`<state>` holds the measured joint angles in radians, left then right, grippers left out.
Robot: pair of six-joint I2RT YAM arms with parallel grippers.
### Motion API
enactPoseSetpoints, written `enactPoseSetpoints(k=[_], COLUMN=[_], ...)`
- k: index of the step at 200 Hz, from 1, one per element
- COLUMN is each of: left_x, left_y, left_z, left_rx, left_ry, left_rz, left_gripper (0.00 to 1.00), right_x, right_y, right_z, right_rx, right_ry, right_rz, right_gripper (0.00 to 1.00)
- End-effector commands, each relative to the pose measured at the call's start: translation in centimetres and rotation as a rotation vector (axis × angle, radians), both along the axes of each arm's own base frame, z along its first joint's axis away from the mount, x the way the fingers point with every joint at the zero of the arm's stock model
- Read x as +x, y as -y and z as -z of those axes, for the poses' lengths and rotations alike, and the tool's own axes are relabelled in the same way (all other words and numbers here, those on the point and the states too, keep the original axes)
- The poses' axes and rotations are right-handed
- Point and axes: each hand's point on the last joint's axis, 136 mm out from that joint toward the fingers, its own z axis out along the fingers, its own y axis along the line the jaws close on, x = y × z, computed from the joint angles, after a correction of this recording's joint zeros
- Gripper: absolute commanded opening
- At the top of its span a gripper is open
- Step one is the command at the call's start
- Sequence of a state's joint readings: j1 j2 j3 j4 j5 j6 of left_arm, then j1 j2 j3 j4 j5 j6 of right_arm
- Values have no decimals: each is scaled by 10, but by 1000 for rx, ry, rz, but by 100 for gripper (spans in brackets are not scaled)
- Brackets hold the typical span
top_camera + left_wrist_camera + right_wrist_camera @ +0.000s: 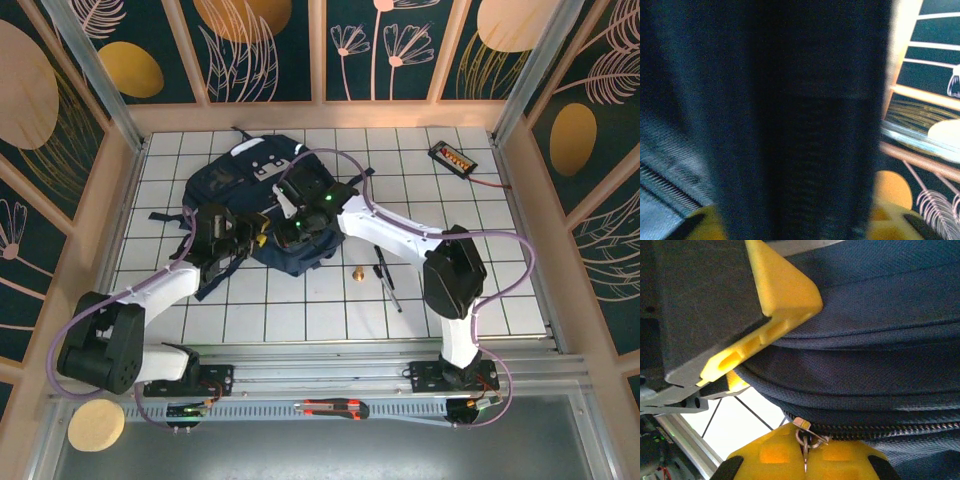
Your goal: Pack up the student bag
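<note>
The student bag (250,185), a dark navy backpack, lies at the back middle of the gridded table (460,250). Both grippers meet at its near edge. My right gripper (805,462) is shut on the metal zipper pull (806,439) of the bag's zip (890,430); from above it sits at the bag's front (290,228). My left gripper (248,235) comes in from the left. Its yellow fingers (780,300) are closing on a fold of navy fabric (865,325). In the left wrist view a dark band of bag fabric (800,125) fills the gap between the yellow fingers (887,220).
A black pen (388,280) and a small brass piece (356,272) lie on the table right of the bag. A black device with orange markings (452,157) sits at the back right. A box cutter (335,408) rests on the front rail, a wooden disc (96,425) at the near left.
</note>
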<state>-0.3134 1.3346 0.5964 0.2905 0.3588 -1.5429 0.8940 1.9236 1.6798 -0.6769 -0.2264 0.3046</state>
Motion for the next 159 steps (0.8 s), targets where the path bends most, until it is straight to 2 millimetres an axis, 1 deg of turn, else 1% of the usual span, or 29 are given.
enactPoseSetpoints(k=[1, 14, 28, 37, 46, 63, 72, 80, 82, 85, 93, 100, 113, 114, 115, 120, 129, 138, 150, 159], left_x=[10, 8, 2, -2, -6, -13, -15, -17, -18, -18, -19, -20, -22, -23, -23, -24, -26, -29, -31, -31], left_y=[-2, -9, -17, -22, -26, -28, -27, -26, -26, -26, -26, -25, -22, -22, -22, -22, -22, -23, -32, -41], left_z=[-20, -22, -20, -19, -19, -18, -21, -22, -22, -23, -26, -28, -32, -33, -32, -33, -34, -32, -29, -26], left_rx=[38, 90, 133, 152, 172, 243, 271, 291, 298, 307, 328, 338, 350, 352, 353, 362, 378, 401, 450, 481], left_ry=[82, 92, 87, 88, 98, 101, 122, 134, 134, 142, 164, 175, 193, 193, 192, 195, 198, 191, 172, 159], left_rz=[27, 53, 91, 112, 132, 197, 239, 272, 278, 290, 322, 347, 397, 400, 403, 421, 449, 479, 494, 493], left_gripper=[0, 0, 0, 0, 0, 0, 0, 0, 0, 0, 0, 0, 0, 0, 0, 0, 0, 0, 0, 0], right_x=[0, 10, 25, 38, 56, 86, 105, 115, 123, 130, 146, 159, 183, 186, 186, 200, 217, 235, 258, 266], right_y=[17, 45, 80, 100, 121, 148, 159, 157, 165, 169, 175, 179, 185, 188, 188, 193, 199, 206, 215, 211], right_z=[-3, 5, 15, 20, 26, 34, 35, 35, 35, 35, 35, 38, 41, 42, 42, 42, 42, 38, 27, 21], right_rx=[-60, -117, -176, -193, -215, -228, -234, -234, -236, -241, -261, -276, -300, -317, -317, -326, -335, -331, -329, -288], right_ry=[16, 28, 30, 31, 51, 80, 110, 144, 152, 164, 217, 258, 362, 381, 381, 433, 512, 574, 633, 641], right_rz=[21, 62, 112, 141, 181, 228, 251, 235, 251, 254, 241, 212, 160, 155, 155, 154, 123, 103, 126, 97], right_gripper=[0, 0, 0, 0, 0, 0, 0, 0, 0, 0, 0, 0, 0, 0, 0, 0, 0, 0, 0, 0])
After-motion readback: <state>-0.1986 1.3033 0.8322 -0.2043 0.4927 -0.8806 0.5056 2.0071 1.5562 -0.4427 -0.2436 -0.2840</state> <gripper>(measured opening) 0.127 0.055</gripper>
